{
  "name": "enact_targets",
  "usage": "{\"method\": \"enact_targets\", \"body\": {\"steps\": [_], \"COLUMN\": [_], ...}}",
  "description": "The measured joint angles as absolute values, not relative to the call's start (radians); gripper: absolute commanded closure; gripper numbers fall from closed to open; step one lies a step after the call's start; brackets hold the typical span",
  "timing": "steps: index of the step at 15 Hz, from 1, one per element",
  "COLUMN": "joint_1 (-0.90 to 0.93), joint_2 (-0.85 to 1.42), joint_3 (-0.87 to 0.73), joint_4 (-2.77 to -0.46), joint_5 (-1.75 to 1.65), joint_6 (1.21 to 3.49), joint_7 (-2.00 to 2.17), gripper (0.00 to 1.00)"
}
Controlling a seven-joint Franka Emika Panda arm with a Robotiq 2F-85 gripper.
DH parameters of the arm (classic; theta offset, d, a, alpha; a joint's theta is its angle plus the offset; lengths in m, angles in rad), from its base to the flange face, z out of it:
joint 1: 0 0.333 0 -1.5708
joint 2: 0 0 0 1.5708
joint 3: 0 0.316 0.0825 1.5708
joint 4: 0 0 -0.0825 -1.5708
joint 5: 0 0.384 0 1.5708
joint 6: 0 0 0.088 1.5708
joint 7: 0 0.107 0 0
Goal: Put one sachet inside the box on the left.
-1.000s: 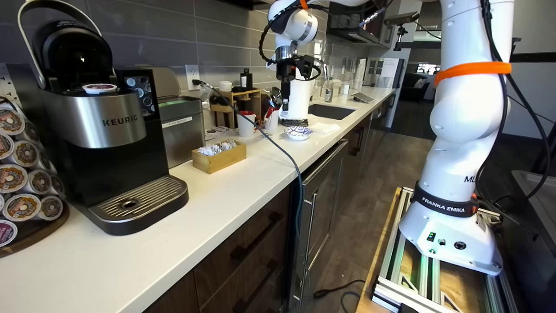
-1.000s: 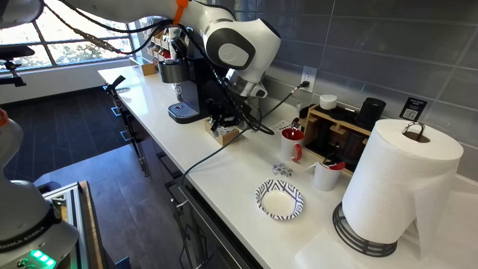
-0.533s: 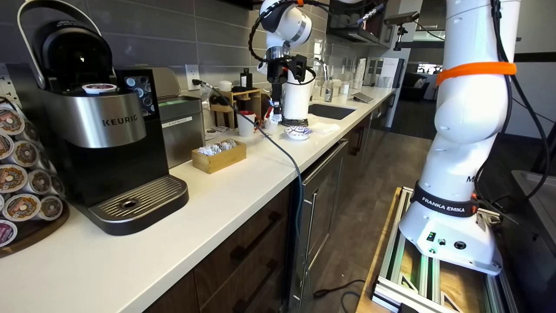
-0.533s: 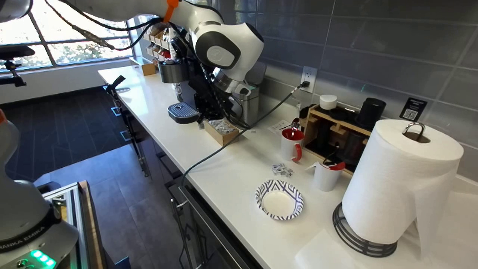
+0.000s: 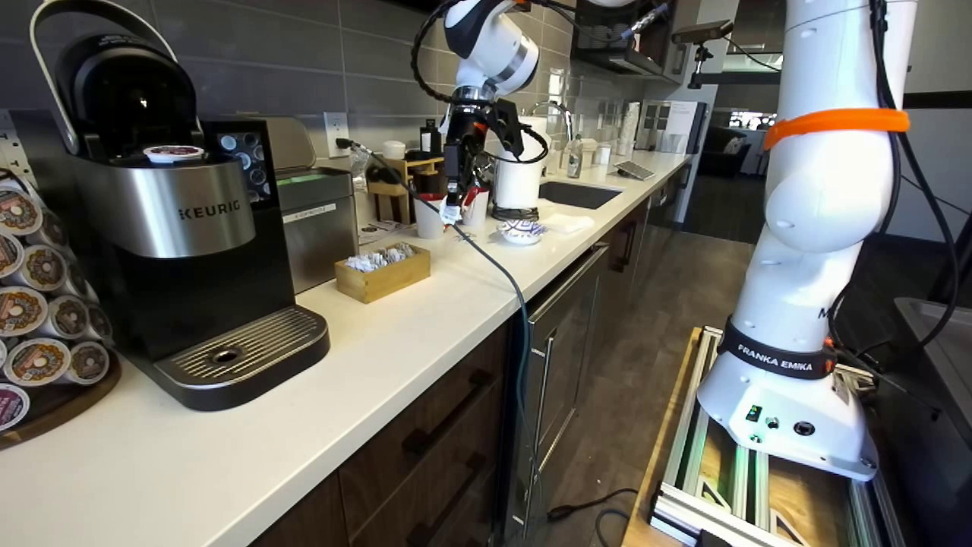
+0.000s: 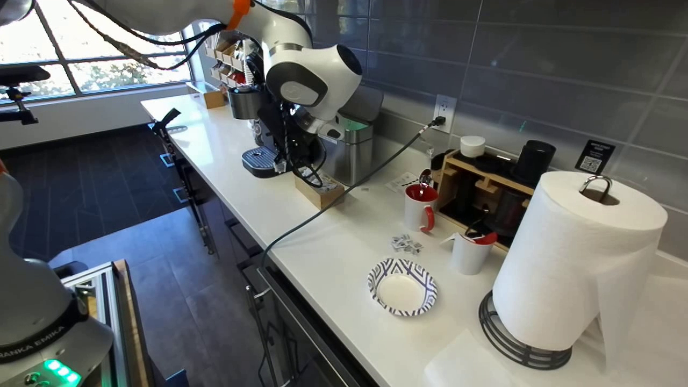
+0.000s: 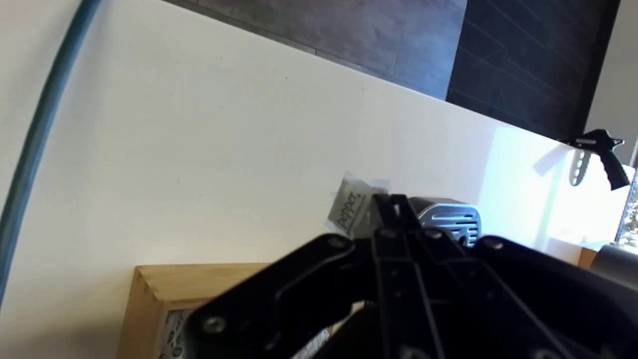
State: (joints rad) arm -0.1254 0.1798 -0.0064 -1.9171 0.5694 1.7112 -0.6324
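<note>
My gripper is shut on a pale pepper sachet and holds it above the counter. In the wrist view the sachet sticks out left of the closed fingertips, and its print reads "pepper"; a second pale corner behind it may be another sachet. The low tan wooden box stands on the counter with pale packets in its top. In the wrist view the box lies below, partly hidden by the gripper. In an exterior view my gripper is close over the box and hides part of its packets.
A blue-grey cable runs across the counter beside the box. The coffee machine and a metal bin stand near it. Loose sachets, a patterned bowl, mugs and a paper towel roll stand farther along.
My gripper, with the sachet in it, has moved along the counter toward the coffee machine and has tilted. The box and the other things have not moved.
</note>
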Motion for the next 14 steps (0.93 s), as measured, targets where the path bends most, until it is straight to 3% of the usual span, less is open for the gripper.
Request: {"method": "enact_targets", "body": {"steps": [10, 14], "joint_1": [-0.094, -0.080], "joint_2": [0.207, 0.256], "joint_3": [0.005, 0.012], "joint_4": [-1.910, -1.887], "joint_5": [0.641, 0.704], "joint_6": [1.756, 1.872], "joint_7": [-0.515, -0.407], "gripper": [0.99, 0.99]}}
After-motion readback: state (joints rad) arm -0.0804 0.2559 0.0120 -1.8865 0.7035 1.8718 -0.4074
